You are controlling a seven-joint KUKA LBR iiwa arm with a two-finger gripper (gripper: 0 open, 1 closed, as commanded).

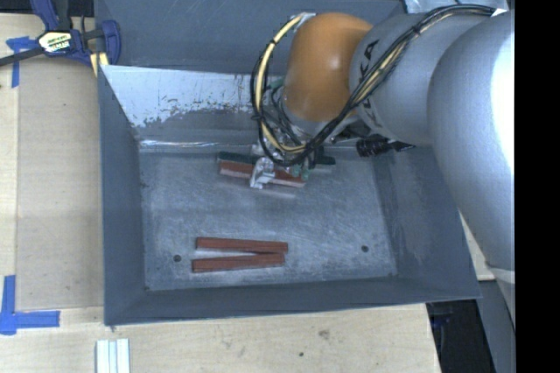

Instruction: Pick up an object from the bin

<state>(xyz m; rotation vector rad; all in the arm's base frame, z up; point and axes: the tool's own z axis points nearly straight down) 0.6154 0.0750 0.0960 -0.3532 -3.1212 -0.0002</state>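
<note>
Near bin (118,214) back wall, jaws over one brown stick (234,169), grip unclear, two brown sticks (238,255) in front.

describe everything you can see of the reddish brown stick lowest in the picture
The reddish-brown stick is a long, thin, straight strip, matte and wood-like. It lies flat on the bin floor, running left to right with a slight tilt, near the wall at the picture's bottom, left of centre. A similar stick lies just above it, and their right ends seem to touch. The gripper is well apart from it.
</note>
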